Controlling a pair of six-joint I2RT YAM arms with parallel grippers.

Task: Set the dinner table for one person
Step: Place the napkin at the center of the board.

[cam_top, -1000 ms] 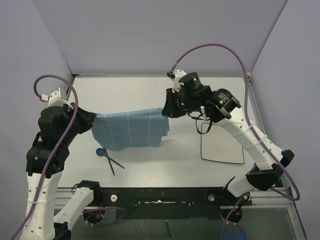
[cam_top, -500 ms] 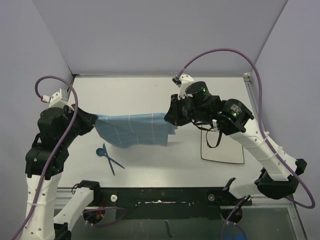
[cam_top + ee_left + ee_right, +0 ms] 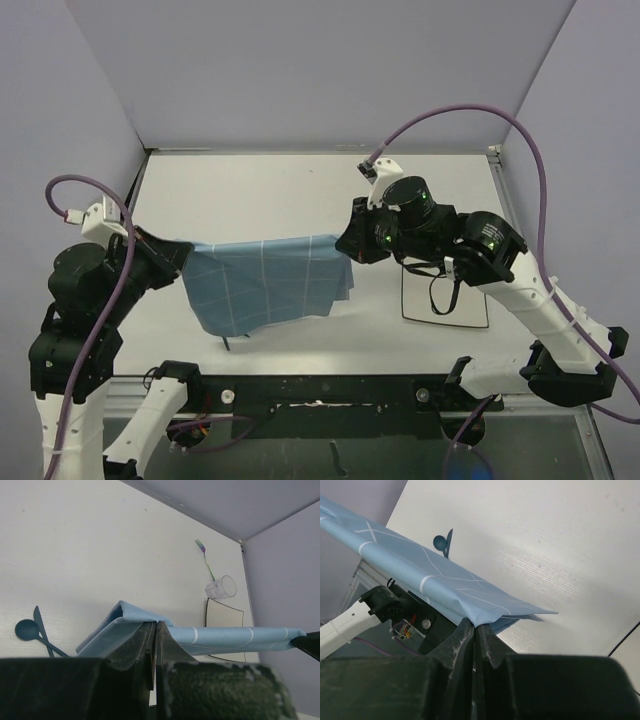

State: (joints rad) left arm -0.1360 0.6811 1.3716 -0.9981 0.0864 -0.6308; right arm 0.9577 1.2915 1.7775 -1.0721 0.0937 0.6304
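Two grippers pinch one cloth [image 3: 265,285]. The left gripper [image 3: 187,251] has its jaws pressed together on the left corner, centre-left of the top view. The right gripper [image 3: 347,243] has its jaws pressed together on the right corner, just right of centre.

Cloth: blue with a white grid, top edge pulled taut between the two, the rest hanging, lowest at bottom left. Whether the hanging edge touches the table [image 3: 250,190]: cannot tell.

Table: white, fills the middle of the top view, with a black rail along its lower edge.

Plate [image 3: 475,310]: square, dark-rimmed, on the table right of the cloth.

Left wrist view: spoon [image 3: 24,629] and knife [image 3: 40,625] lie together at lower left. Fork [image 3: 206,562] is at upper right, and cup [image 3: 221,586] is just above the plate.
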